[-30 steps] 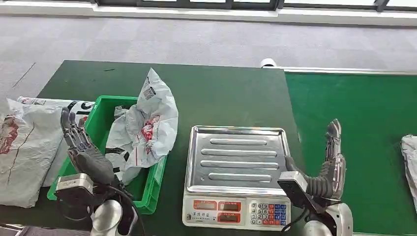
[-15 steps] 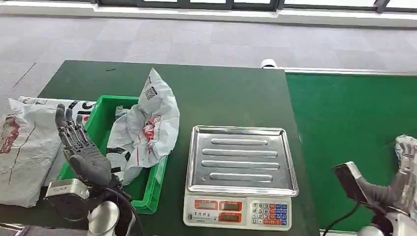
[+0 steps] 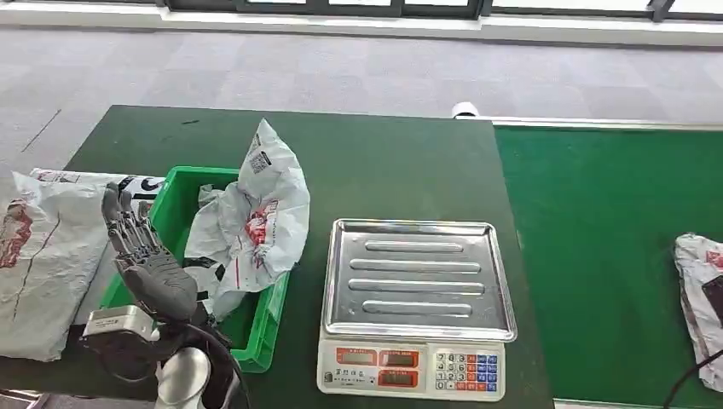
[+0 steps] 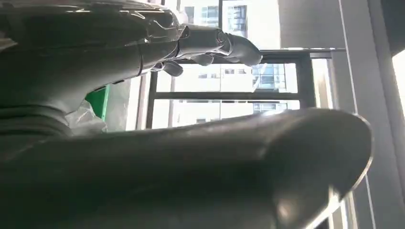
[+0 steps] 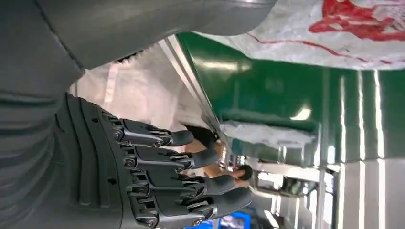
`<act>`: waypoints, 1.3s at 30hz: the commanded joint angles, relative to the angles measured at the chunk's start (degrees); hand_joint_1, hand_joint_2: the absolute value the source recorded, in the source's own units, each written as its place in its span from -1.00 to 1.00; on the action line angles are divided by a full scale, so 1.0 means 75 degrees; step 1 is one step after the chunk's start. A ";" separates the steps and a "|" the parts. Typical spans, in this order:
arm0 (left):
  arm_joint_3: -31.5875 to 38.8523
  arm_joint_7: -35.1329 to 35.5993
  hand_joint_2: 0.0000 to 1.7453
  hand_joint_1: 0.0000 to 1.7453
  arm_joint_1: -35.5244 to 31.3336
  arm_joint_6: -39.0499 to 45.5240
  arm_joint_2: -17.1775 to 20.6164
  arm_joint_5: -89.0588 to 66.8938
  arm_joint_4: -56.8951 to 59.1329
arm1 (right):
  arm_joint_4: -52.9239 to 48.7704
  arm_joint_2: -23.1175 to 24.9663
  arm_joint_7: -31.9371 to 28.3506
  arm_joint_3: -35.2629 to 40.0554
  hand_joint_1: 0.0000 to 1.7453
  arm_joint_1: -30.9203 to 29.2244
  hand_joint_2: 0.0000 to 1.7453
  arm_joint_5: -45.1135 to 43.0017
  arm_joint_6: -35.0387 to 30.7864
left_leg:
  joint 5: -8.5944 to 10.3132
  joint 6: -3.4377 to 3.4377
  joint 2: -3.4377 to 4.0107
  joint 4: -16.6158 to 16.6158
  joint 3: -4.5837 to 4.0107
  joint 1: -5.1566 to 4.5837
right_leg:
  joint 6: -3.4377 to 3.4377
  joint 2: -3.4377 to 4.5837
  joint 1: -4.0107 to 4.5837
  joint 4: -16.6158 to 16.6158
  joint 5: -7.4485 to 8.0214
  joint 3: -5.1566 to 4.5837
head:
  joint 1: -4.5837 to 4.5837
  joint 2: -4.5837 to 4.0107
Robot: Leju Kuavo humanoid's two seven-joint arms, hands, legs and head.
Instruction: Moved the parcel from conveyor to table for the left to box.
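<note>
We count four parcels: one white bag [image 3: 260, 217] standing in the crate, two [image 3: 47, 260] lying overlapped on the bench [image 3: 384, 162] left of the crate, and one [image 3: 701, 294] on the conveyor [image 3: 605, 239] at the right edge. There is one green crate [image 3: 264, 328], one scale [image 3: 415, 307] with a single steel tray [image 3: 418, 277], one bench and one conveyor. We see two hands, the left hand [image 3: 145, 256] and the right hand [image 5: 157, 176].
</note>
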 commanded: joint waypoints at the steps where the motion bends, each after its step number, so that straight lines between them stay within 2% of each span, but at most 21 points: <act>1: -0.0065 0.0035 -1.00 -1.00 -0.0179 0.0005 0.0090 0.0035 0.0399 | 0.1732 -0.0007 0.0210 -0.0175 -1.00 -0.0689 1.00 0.0068 -0.0089 | 0.0000 -0.0011 0.0013 -0.0018 0.0019 0.0006 | -0.0005 0.0006 0.0006 -0.0018 0.0002 0.0017 | 0.0000 0.0000; 7: -0.0080 0.0035 -1.00 -1.00 -0.0256 0.0024 0.0150 -0.0015 0.0651 | 0.2109 -0.0229 0.0398 -0.0288 -1.00 -0.0922 1.00 0.0178 0.0023 | 0.0001 -0.0008 0.0000 -0.0012 0.0003 0.0003 | -0.0001 -0.0006 0.0001 -0.0010 0.0000 0.0007 | 0.0000 0.0000; 14: -0.0087 0.0035 -1.00 -1.00 -0.0296 0.0063 0.0231 0.0001 0.0773 | 0.2526 -0.0044 0.0588 -0.0445 -1.00 -0.0869 1.00 0.0143 0.0262 | 0.0014 -0.0023 -0.0003 -0.0049 0.0030 0.0013 | -0.0012 -0.0016 0.0012 -0.0052 0.0013 0.0038 | 0.0000 0.0000; 26: -0.0087 0.0035 -1.00 -1.00 -0.0296 0.0063 0.0231 0.0001 0.0773 | 0.2526 -0.0044 0.0588 -0.0445 -1.00 -0.0869 1.00 0.0143 0.0262 | 0.0002 -0.0011 -0.0002 -0.0015 0.0000 0.0003 | -0.0002 -0.0007 0.0002 -0.0013 0.0001 0.0006 | 0.0000 0.0000; 30: -0.0122 0.0035 -1.00 -1.00 -0.0311 0.0094 0.0247 -0.0100 0.0864 | 0.2792 0.0045 0.0887 -0.0529 -1.00 -0.0855 1.00 0.0285 0.0918 | 0.0006 -0.0017 0.0004 -0.0029 0.0011 0.0009 | -0.0007 -0.0005 0.0008 -0.0032 0.0009 0.0018 | 0.0000 0.0000; 33: -0.0094 0.0035 -1.00 -1.00 -0.0262 0.0117 0.0232 -0.0139 0.0842 | 0.2888 0.0291 0.0797 -0.0666 -1.00 -0.0817 1.00 0.0217 0.1096 | 0.0014 -0.0025 0.0005 -0.0057 0.0034 0.0015 | -0.0013 -0.0006 0.0015 -0.0059 0.0018 0.0041 | 0.0000 0.0000; 35: -0.0065 0.0035 -1.00 -1.00 -0.0284 0.0093 0.0204 -0.0178 0.0904 | 0.2992 0.0364 0.0838 -0.0784 -1.00 -0.0738 1.00 0.0187 0.1567 | 0.0003 -0.0016 0.0002 -0.0026 0.0011 0.0013 | -0.0007 -0.0004 0.0012 -0.0028 0.0006 0.0018 | 0.0000 0.0000; 38: -0.0048 0.0035 -1.00 -1.00 -0.0270 0.0101 0.0187 -0.0211 0.0892 | 0.3008 0.0442 0.0853 -0.0808 -1.00 -0.0711 1.00 0.0189 0.1652 | 0.0023 -0.0033 0.0004 -0.0085 0.0052 0.0021 | -0.0019 -0.0010 0.0020 -0.0085 0.0025 0.0059 | 0.0000 0.0000; 39: -0.0048 0.0035 -1.00 -1.00 -0.0270 0.0101 0.0187 -0.0211 0.0892 | 0.3008 0.0442 0.0853 -0.0808 -1.00 -0.0711 1.00 0.0189 0.1652 | 0.0007 -0.0022 -0.0002 -0.0039 0.0022 0.0016 | -0.0011 -0.0011 0.0015 -0.0042 0.0008 0.0031 | 0.0000 0.0000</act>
